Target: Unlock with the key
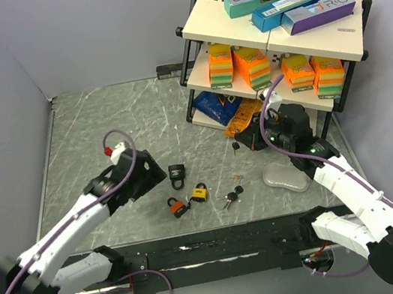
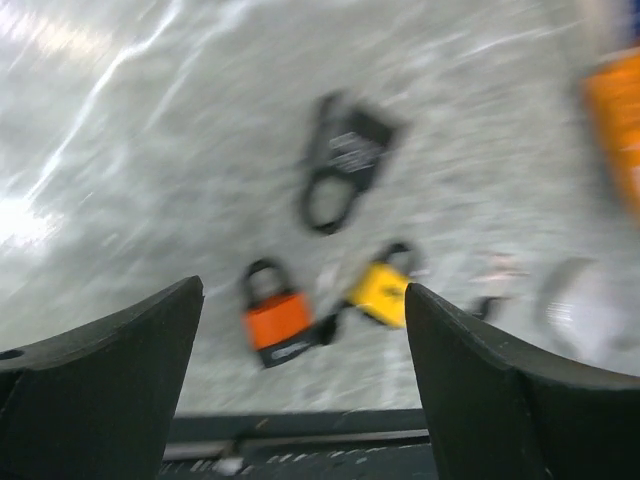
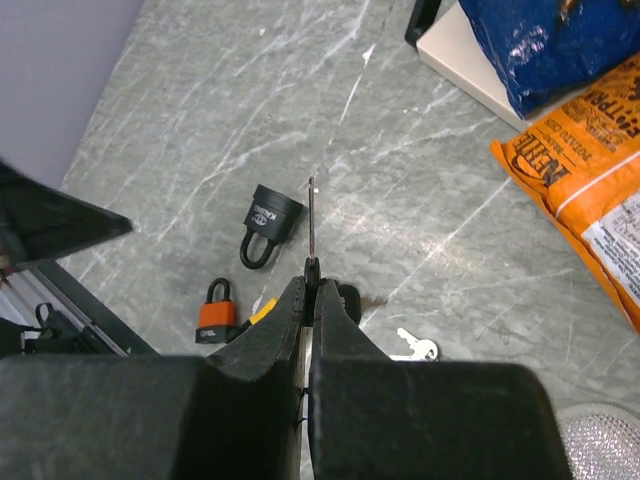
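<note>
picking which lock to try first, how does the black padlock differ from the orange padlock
The black padlock lies alone; the orange padlock lies close beside a yellow padlock. The black one's shackle points toward the arm bases, the orange one's away. Both lie flat on the grey marbled table.

Shelf rack [image 1: 214, 20], sponge packs [image 1: 252, 66], orange bag [image 3: 585, 190]

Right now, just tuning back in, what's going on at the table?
The right gripper has its fingers shut on a key, with the blade pointing out ahead, held above the table. The left gripper is open to the left of the orange padlock and yellow padlock, gripping nothing. The black padlock lies apart from those two. The key is not in any lock yet.
</note>
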You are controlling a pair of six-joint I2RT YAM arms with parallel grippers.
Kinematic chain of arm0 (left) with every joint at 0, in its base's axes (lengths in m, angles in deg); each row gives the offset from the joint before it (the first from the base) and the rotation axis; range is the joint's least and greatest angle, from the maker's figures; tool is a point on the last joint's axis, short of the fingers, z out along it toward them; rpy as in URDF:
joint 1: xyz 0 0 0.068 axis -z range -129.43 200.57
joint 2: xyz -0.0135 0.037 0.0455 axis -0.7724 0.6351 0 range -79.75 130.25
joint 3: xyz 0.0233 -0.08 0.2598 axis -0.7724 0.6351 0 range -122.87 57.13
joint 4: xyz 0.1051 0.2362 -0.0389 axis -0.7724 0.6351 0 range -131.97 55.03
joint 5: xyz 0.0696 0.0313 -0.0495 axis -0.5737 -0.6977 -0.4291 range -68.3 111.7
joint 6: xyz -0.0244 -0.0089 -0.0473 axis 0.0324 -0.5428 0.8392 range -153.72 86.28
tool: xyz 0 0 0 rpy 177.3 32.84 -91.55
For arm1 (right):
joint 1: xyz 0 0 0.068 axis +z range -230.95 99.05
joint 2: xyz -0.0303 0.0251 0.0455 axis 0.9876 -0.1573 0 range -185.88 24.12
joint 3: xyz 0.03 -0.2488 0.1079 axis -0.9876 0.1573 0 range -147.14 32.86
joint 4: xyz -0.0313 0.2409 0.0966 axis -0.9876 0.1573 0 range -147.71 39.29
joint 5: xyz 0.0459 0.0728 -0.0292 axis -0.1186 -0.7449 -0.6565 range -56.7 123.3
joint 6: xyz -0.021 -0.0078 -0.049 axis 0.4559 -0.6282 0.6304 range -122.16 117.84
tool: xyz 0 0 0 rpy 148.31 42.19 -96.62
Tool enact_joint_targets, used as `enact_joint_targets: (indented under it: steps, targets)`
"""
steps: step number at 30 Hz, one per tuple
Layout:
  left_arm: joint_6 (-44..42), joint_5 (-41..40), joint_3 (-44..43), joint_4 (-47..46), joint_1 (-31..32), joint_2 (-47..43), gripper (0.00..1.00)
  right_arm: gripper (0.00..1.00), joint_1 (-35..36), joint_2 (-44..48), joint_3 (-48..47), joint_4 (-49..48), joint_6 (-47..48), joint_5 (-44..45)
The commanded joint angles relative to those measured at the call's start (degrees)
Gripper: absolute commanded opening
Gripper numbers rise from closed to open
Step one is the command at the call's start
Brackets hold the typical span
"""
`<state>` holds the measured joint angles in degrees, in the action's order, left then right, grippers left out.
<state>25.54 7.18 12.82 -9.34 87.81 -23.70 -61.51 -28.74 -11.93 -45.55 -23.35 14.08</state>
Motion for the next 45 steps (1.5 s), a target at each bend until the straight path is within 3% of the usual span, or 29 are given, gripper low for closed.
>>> enact_joint_targets:
  steps: [1, 7, 20, 33, 45]
  targets:
    - [4.5, 1.6, -5.1, 14.3, 0.7, 7.9, 0.87, 0.0, -0.2, 0.4, 0.7, -0.7, -0.3, 1.4]
    - [8.9, 8.0, -5.1, 15.2, 3.3, 13.4, 0.83, 0.0, -0.3, 0.9, 1.4, 0.2, 0.4, 2.3]
    - [13.2, 17.2, -3.6, 4.6, 6.9, 25.2, 0.81, 0.0, -0.2, -0.4, 2.0, -2.1, 0.7, -1.2]
    - [14.5, 12.2, -9.9, 11.3, 7.2, 36.1, 0.74, 0.0, -0.2, 0.5, 2.4, -1.8, 1.6, -0.2]
    - [16.9, 11.8, -7.9, 9.4, 7.2, 33.7, 0.68, 0.0, -0.3, -0.6, 2.7, -2.7, 1.1, -1.3]
